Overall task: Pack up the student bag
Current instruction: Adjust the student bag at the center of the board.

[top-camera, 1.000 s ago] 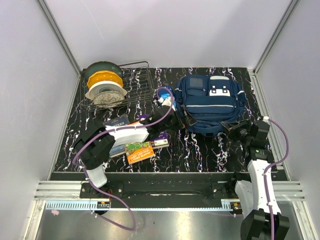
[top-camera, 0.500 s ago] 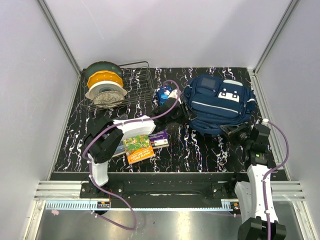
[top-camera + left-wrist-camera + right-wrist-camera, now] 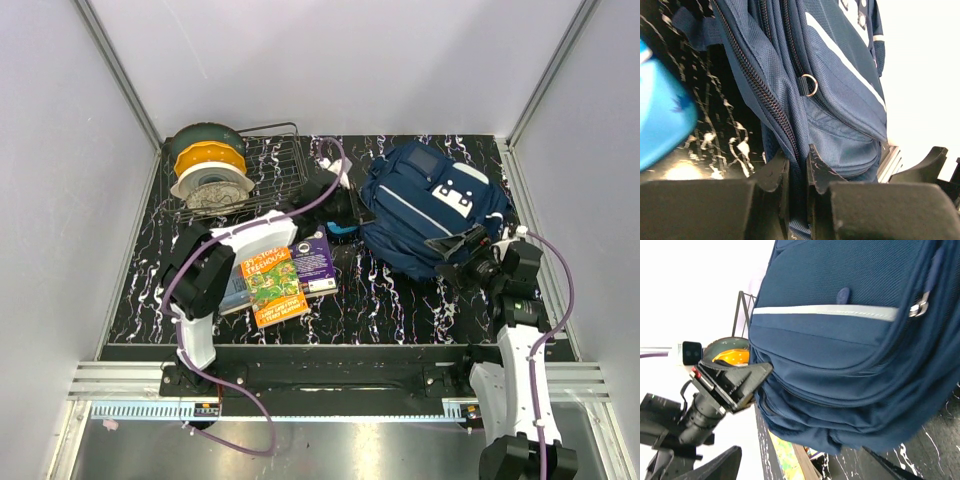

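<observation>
Your left gripper [image 3: 796, 164] is clamped on the bag [image 3: 432, 205]. In the left wrist view its two fingers stand almost together with a fold of navy fabric pinched between them, right beside a long zipper [image 3: 757, 87] that runs up the bag's side. A small metal ring [image 3: 810, 85] hangs from a loop a little higher on the same side, below a white stripe. The bag lies on the right half of the black marbled table [image 3: 400, 300], turned at an angle, its front pockets with the white patches facing up. From above, your left arm reaches across the table to the bag's left edge. A blue pencil case [image 3: 660, 115] lies on the table just beside that edge, close to the gripper. Your right gripper [image 3: 457, 252] is spread wide and holds nothing. It sits at the bag's near right edge, and its wrist view is filled with the bag's front, with a grey stripe [image 3: 825, 311] crossing it and a zip pull [image 3: 920, 305] at the right. Whether a finger touches the fabric there you cannot tell. Books [image 3: 285, 280] lie flat and overlapping near the left arm, well apart from the bag. In the far left corner a wire rack [image 3: 275, 165] stands with stacked bowls and plates at its left end.
</observation>
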Available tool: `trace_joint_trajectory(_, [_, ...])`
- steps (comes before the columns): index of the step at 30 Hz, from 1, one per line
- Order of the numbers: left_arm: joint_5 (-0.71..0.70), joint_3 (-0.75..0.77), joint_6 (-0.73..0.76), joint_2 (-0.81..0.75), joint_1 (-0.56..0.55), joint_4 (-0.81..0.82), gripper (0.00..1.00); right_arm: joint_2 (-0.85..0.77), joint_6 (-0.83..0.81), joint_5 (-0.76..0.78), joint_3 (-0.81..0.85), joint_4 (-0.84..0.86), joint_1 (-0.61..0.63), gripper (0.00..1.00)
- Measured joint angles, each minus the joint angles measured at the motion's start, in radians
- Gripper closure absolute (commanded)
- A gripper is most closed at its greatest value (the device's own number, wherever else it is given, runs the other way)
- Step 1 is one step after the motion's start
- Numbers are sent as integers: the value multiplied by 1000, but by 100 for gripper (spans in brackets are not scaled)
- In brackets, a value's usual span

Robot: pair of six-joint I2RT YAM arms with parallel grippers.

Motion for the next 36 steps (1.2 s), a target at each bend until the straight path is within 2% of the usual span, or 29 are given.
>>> trace_joint_trajectory(6, [154,91,91,0,119,-102,100,17,-14,63,61,-63,0,0])
trace_joint_trajectory(11, [224,144,131,0,166,-121,100,36,-38,215,117,-160,-8,0])
trace_joint_trajectory(14, [270,154,142,0,185,-129,100,66,-43,256,118,-173,-26,0])
trace_joint_trajectory(23, [348,159,182,0,194,-153,100,253,-24,213,78,32,-109,0])
trace_joint_trajectory(27, [377,165,209,0,195,-181,100,391,-43,159,79,133,-201,0])
trace_joint_trajectory(31, [414,165,232,0,206,-202,100,504,-85,151,79,156,-274,0])
trace_joint_trajectory(36, [461,170,262,0,220,-222,100,581,-112,132,79,202,-285,0])
